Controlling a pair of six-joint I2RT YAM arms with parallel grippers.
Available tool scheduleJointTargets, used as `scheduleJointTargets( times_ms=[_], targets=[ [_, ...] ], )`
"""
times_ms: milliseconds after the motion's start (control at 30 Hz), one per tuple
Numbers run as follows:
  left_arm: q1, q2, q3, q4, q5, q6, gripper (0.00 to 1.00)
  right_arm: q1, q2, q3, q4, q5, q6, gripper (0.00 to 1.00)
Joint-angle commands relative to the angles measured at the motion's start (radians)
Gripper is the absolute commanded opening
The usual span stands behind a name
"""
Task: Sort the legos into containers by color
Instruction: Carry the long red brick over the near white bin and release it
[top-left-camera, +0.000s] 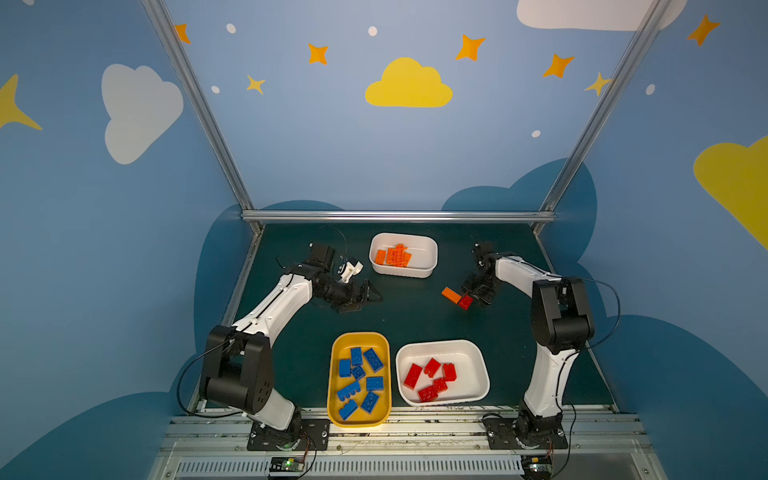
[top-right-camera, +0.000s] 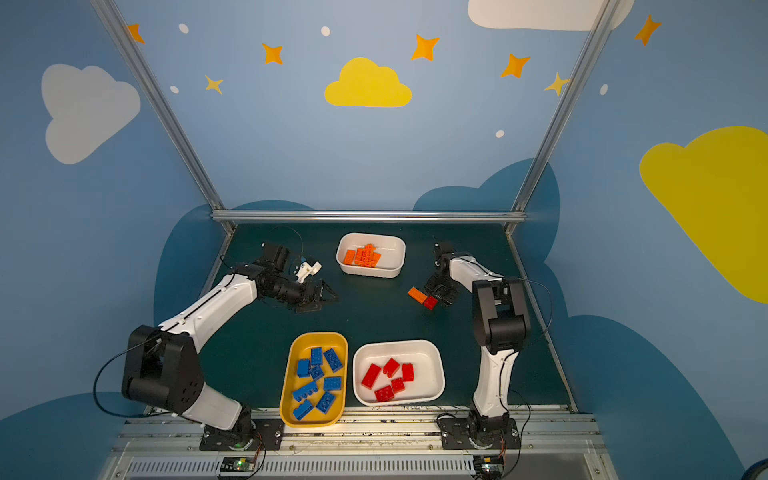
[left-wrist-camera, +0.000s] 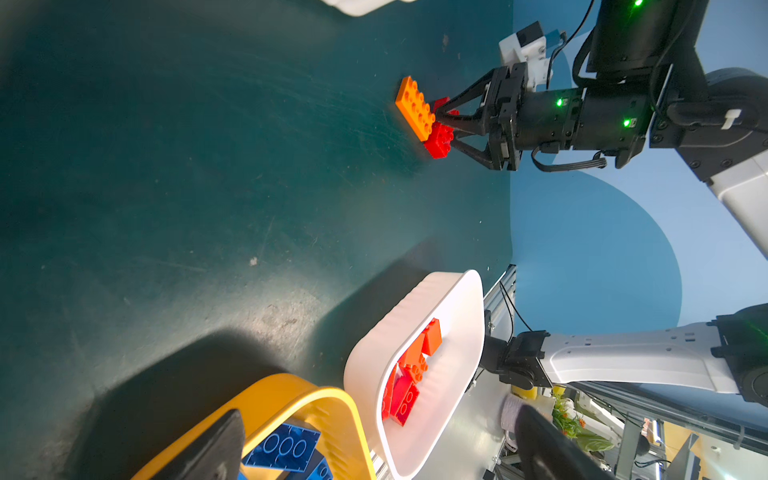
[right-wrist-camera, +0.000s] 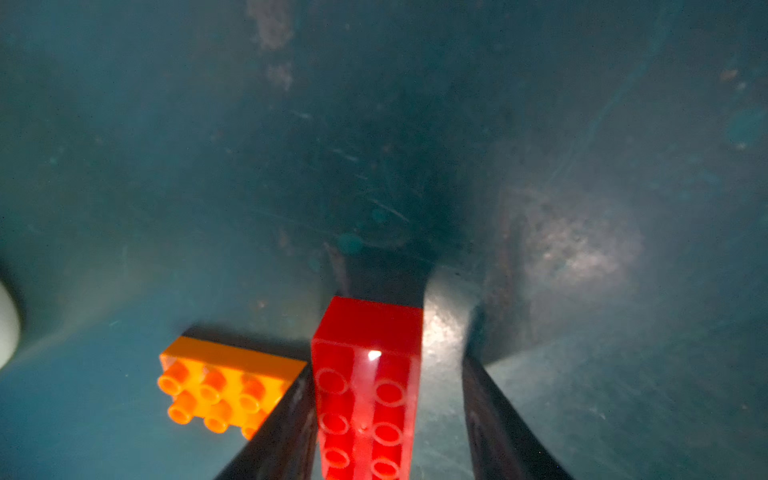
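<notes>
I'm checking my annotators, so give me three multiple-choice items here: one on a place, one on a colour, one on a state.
1. The loose orange brick lies: A) on the table beside the red brick; B) atop it; C) in the air.
2. Bricks in the yellow tub are: A) red; B) orange; C) blue.
3. The right pincer is: A) shut on nothing; B) open astride the red brick; C) carrying the orange brick.
Answers: A, both top views show them side by side on the table; C, only blue bricks lie there; B, a gap shows beside one jaw.
</notes>
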Motion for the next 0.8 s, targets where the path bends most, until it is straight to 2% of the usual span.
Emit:
scheduleJointTargets(
  times_ms=[0, 267, 533, 767],
  targets=[
    [0.007, -0.032, -0.012, -0.016, 0.012, 0.024, 1.0, 0.007, 0.029, 0.024, -0.045, 0.038, 0.004, 0.49],
    [0.017, -0.053, -0.035, -0.022, 0.014, 0.035, 1.0, 0.011, -0.022, -0.008, -0.053, 0.052, -0.029, 0.24],
    [0.019, -0.05, -0.025, -0.019, 0.043, 0.03, 1.0, 0.068, -0.294, -0.13, -0.124, -0.055, -0.182, 0.22],
    [0.016, -0.053, -0.028, 0.009, 0.08, -0.006, 1.0, 0.215, -0.609, -0.29, -0.28, -0.183, -0.248, 0.21]
  ],
)
